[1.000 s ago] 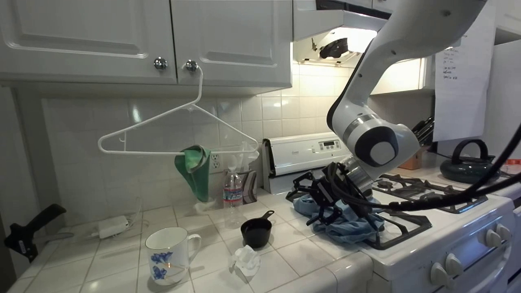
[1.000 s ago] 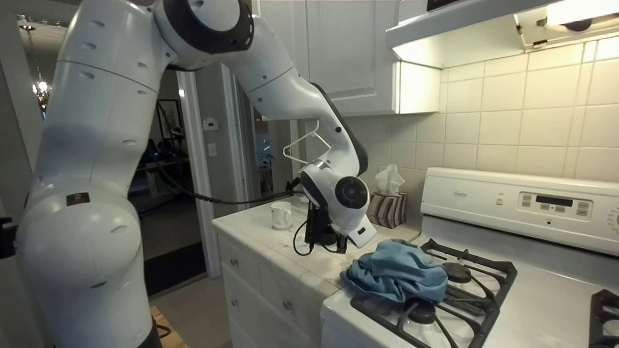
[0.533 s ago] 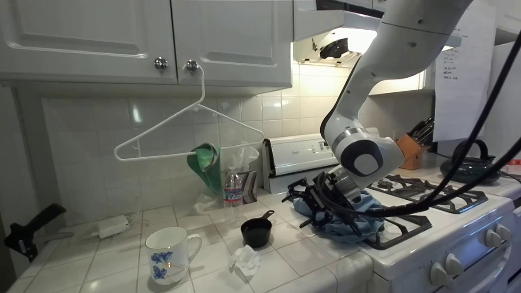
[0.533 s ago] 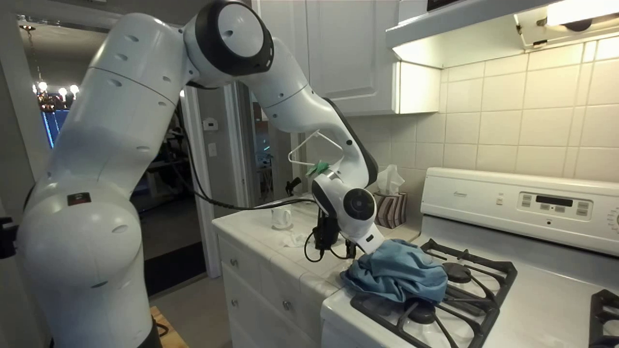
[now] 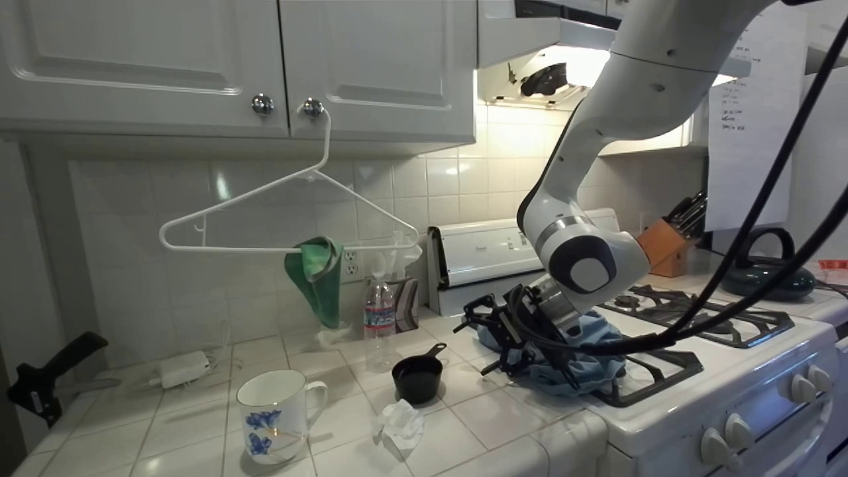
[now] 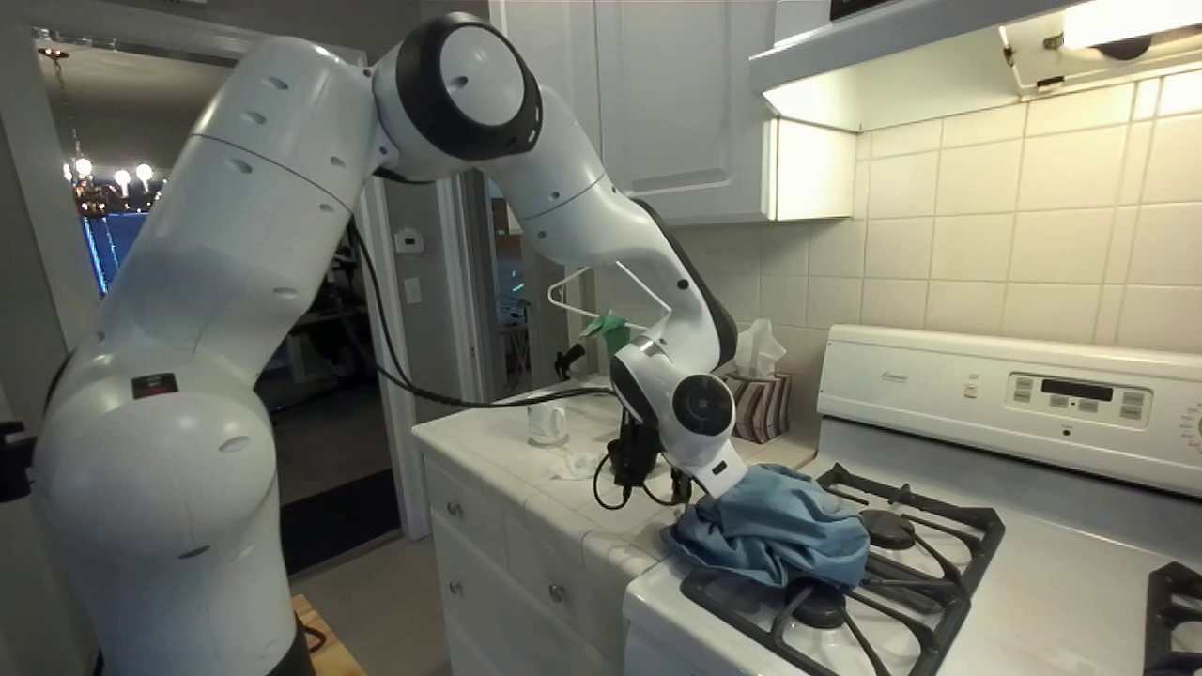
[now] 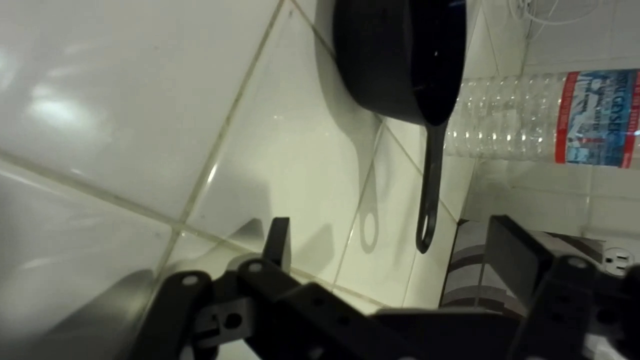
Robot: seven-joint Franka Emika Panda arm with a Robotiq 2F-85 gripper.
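Black measuring cup point(image 5: 416, 381) upright on the worktop point(image 5: 490, 411), just in front of and right of the water bottle point(image 5: 379, 315) in an exterior view. Tool point(image 7: 394, 245) farther right of the bottle, fingers spread wide, clear of the cup. Front-left of the bottle: blue-flowered mug point(image 5: 270, 414). Farther in front: crumpled white scrap point(image 5: 403, 424). Just behind it: striped tissue box point(image 5: 405, 305).

In the wrist view, tile point(image 7: 120, 95) at left is glossy, the cup point(image 7: 377, 60) at upper centre matt, the bottle point(image 7: 540, 120) at right ribbed, clear plastic.
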